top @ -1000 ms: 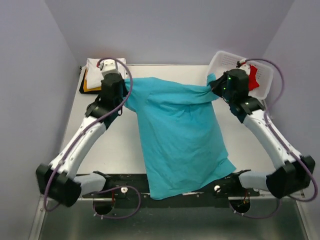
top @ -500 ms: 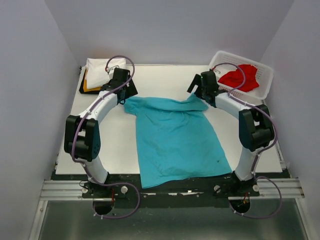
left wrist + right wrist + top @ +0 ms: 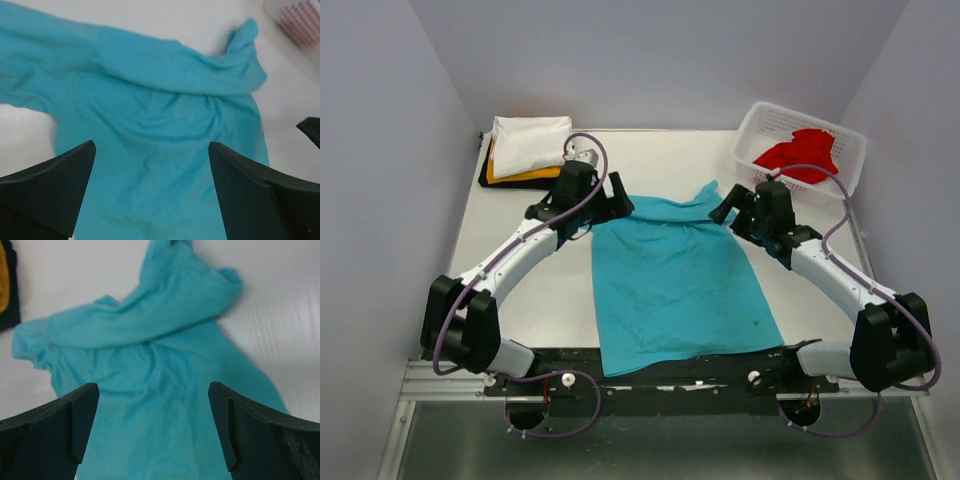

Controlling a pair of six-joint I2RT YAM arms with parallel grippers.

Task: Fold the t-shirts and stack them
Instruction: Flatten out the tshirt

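The teal-blue t-shirt (image 3: 675,285) lies spread on the white table, collar end bunched at the back, hem over the near edge. My left gripper (image 3: 617,203) hovers open by its left shoulder, nothing between the fingers (image 3: 50,190); below is teal cloth (image 3: 150,115). My right gripper (image 3: 727,208) hovers open over the right shoulder, also empty, above the teal cloth (image 3: 150,365). A red t-shirt (image 3: 800,155) lies in the basket. White (image 3: 530,138), yellow-orange (image 3: 520,176) and black (image 3: 486,178) t-shirts sit folded in a stack at the back left.
The white lattice basket (image 3: 752,135) stands at the back right, its corner showing in the left wrist view (image 3: 300,20). Grey walls close in the table on three sides. The yellow-orange and black folded edges (image 3: 5,285) show at the right wrist view's top left.
Both grippers held the teal shirt's shoulders up a second ago; they have opened and let go. The shirt has dropped flat, and both arms have drawn back toward the near side.
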